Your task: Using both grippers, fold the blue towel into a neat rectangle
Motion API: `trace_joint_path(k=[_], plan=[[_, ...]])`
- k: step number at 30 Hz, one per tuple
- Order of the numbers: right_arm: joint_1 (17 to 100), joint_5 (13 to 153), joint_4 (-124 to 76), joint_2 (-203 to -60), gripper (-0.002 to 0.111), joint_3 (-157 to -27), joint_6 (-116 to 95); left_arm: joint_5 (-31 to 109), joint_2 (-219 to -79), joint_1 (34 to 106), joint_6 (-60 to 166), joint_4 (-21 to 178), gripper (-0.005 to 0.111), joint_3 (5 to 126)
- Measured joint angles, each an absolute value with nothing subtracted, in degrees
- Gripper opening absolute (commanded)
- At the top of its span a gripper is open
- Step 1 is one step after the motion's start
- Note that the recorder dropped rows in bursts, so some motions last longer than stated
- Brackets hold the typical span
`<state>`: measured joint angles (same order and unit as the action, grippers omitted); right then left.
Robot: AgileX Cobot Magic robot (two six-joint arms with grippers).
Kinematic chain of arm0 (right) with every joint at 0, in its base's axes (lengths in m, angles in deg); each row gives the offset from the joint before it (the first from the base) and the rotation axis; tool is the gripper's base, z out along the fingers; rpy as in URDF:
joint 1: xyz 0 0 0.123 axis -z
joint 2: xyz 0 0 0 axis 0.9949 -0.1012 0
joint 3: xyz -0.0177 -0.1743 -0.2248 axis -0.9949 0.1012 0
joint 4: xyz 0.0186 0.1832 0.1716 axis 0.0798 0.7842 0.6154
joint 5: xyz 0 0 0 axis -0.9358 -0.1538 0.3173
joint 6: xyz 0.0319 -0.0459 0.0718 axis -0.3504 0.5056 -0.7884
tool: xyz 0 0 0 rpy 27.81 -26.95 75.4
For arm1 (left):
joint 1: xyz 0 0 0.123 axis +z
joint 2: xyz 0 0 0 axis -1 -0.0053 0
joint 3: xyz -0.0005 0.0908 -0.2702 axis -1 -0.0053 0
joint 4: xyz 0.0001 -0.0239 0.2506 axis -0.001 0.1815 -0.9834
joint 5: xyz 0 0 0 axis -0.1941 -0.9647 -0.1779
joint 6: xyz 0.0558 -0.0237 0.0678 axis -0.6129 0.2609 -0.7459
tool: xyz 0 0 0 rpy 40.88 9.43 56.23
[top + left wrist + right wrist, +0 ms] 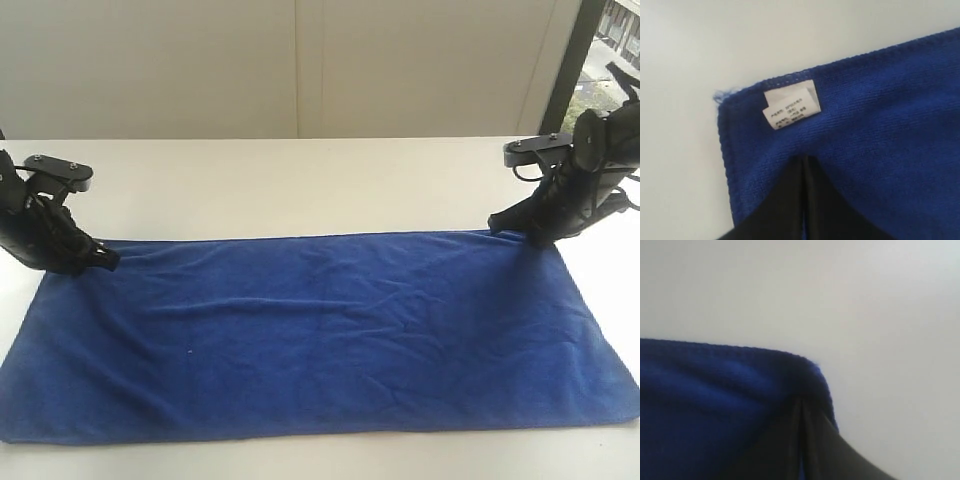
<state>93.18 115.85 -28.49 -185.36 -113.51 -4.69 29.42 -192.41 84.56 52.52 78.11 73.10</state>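
My arms run out of the exterior view at its left and right edges, so only their lower parts show. In both wrist views my own dark plates cover the cloth beneath them. The blue towel [320, 335] lies spread flat and lengthwise across the white worktop [300, 185], lightly wrinkled, and its near left corner just reaches the frame edge. My left claw [95, 258] sits at the far left corner. Its plates are pressed together, with only a thin line of blue between them, pinching the cloth a little way in from the corner. My right claw [505, 225] is closed the same way on the far right corner, where the hem humps up slightly against the plates. Beside the left claw's tips a small white tag [790, 107] is sewn at the hem. It carries a few lines of grey print, too small and blurred to read.
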Motion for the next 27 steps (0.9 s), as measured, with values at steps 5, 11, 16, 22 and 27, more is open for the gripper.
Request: trace_joint_path(k=[5, 11, 16, 22, 27], plan=[[93.18, 115.85, -28.49, -185.25, 0.000, -113.51, -4.65, 28.75, -192.07, 84.66, 52.52, 77.82, 0.000, 73.10], [93.18, 115.85, -28.36, -181.58, 0.000, -113.51, -4.49, 27.33, -188.73, 84.87, 52.52, 77.72, 0.000, 73.10], [93.18, 118.82, -25.63, -176.11, 0.000, -113.51, -1.24, 23.59, -184.16, 84.87, 52.52, 78.51, 0.000, 73.10], [92.17, 121.75, -20.83, -163.80, 0.000, -100.58, 1.72, 16.36, -175.18, 80.09, 52.93, 80.48, 0.000, 66.70], [87.90, 118.81, -20.40, -151.59, 0.000, -84.15, -3.26, 16.08, -163.81, 78.46, 56.66, 80.80, 0.000, 51.42]])
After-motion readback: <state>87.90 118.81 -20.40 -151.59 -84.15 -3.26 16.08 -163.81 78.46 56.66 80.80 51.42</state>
